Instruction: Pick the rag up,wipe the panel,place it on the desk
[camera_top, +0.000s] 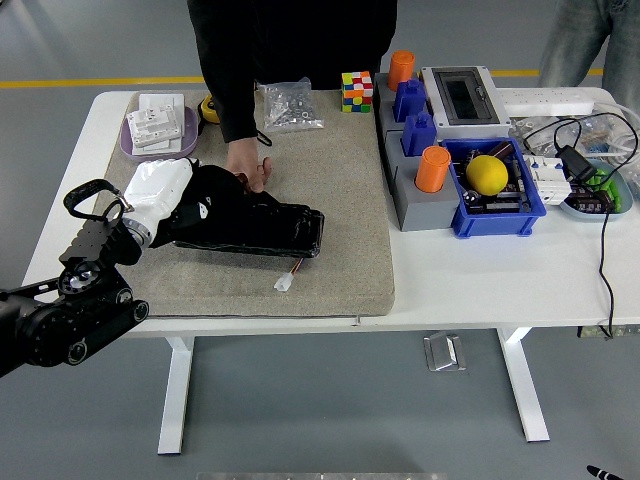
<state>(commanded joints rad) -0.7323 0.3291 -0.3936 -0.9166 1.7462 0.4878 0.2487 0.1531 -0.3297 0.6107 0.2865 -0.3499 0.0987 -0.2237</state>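
A glossy black panel (275, 231) lies flat on the beige mat (340, 190), with a small white connector (284, 283) on a wire at its front edge. My left hand (160, 196), white at the end of the black arm, presses a black rag (216, 194) onto the panel's left end, fingers curled on the cloth. A person's hand (246, 164) rests on the panel's far edge just right of the rag, steadying it. The rag hides the panel's left part.
A lilac tray of white cards (158, 128), a bag of screws (290, 106) and a colour cube (357, 91) stand at the back. On the right are a grey box with blue and orange blocks (420, 135), a blue bin holding a yellow ball (487, 174) and cables (590, 170).
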